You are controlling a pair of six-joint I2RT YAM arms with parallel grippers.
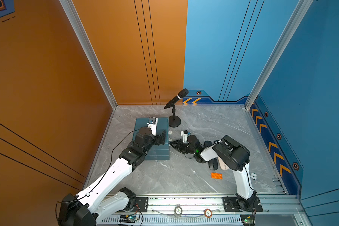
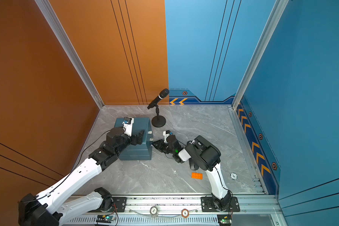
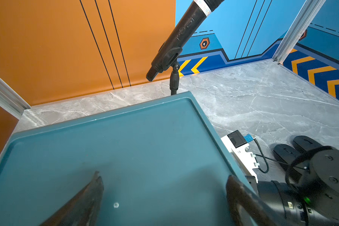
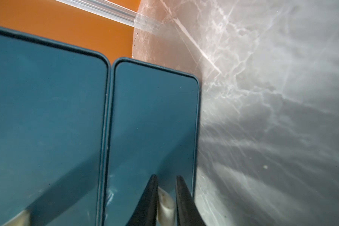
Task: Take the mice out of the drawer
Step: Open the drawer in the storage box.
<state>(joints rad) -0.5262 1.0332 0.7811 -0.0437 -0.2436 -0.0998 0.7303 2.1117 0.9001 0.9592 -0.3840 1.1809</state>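
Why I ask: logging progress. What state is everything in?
Upper drawer: shut.
Lower drawer: shut.
Left gripper: open, over the cabinet top.
Right gripper: jaws flank lower drawer's handle, grip unclear.
Mice in view: on the table.
Microphone: clipped in its stand, tilted.
Orange plate: flat on the table.

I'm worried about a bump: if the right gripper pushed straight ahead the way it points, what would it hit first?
Probably the teal drawer front beside the tabletop: the right gripper points at it, with that drawer's pale handle between its fingers. The gap left is hard to judge.
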